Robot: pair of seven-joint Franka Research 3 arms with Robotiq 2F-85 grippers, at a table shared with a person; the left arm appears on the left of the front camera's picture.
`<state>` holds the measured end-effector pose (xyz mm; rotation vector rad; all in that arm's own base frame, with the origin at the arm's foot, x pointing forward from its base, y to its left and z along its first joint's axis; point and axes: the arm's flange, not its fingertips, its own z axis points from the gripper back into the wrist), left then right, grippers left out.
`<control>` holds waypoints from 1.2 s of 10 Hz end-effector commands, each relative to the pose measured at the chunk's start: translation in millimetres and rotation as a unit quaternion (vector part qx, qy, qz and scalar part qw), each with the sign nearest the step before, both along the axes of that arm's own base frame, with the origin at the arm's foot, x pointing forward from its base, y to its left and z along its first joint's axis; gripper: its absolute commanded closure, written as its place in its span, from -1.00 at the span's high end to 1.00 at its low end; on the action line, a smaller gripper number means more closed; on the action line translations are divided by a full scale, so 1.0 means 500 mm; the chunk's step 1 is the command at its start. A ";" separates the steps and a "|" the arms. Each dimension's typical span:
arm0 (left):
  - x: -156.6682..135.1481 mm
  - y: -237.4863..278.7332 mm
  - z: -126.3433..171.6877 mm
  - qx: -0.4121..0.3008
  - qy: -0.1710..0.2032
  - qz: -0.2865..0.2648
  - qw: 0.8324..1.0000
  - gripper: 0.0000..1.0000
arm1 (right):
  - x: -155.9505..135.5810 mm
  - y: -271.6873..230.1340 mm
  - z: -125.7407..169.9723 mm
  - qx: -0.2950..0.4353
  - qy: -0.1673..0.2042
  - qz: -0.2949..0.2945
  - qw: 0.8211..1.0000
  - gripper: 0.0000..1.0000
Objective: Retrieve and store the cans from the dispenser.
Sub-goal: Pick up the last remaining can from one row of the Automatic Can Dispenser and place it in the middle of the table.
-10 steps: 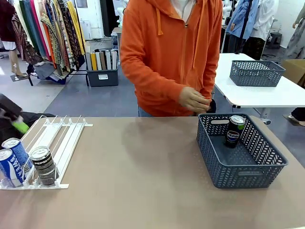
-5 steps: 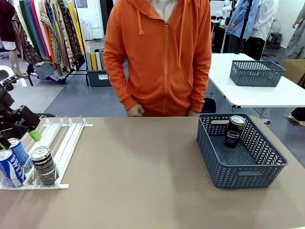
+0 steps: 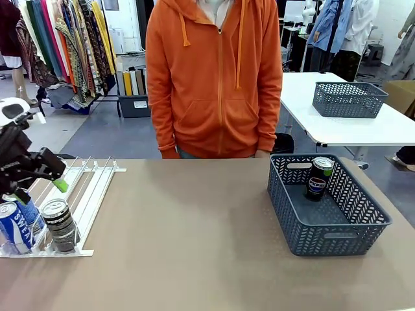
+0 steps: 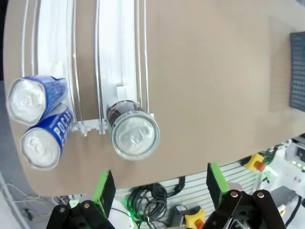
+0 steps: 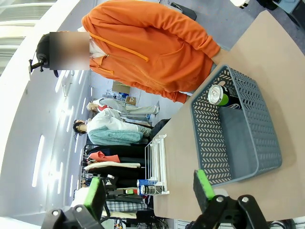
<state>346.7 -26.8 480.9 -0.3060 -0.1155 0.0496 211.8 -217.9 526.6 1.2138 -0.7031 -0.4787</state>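
Left gripper: jaws spread wide, holding nothing, hovering over the near end of the flat white-and-clear plastic rail dispenser. Right gripper: likewise released and empty.

A dark grey drink can with a silver top stands at the front stop of its lane. Two blue cans with white lettering stand in the lane just beside it. Another dark can stands in the grey-blue lattice plastic basket.

Hazard, as I judge it: if I descend off-centre, a finger could land on a rail or clip a blue can and topple it.
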 end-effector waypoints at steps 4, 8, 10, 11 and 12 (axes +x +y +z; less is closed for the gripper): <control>0.044 -0.016 -0.098 0.028 0.046 0.018 0.998 1.00 | 0.003 0.000 0.002 0.005 -0.018 0.000 1.000 1.00; 0.058 -0.027 -0.142 0.057 0.060 0.018 0.996 1.00 | 0.003 0.000 0.002 0.005 -0.018 0.000 1.000 1.00; 0.063 -0.032 -0.151 0.068 0.055 0.016 0.996 1.00 | 0.003 0.000 0.002 0.005 -0.018 0.000 1.000 1.00; 0.060 -0.039 -0.155 0.079 0.056 0.011 0.995 1.00 | 0.003 0.000 0.002 0.005 -0.018 0.000 1.000 1.00; 0.064 -0.041 -0.160 0.085 0.053 0.011 0.995 1.00 | 0.003 0.000 0.002 0.005 -0.018 0.000 1.000 1.00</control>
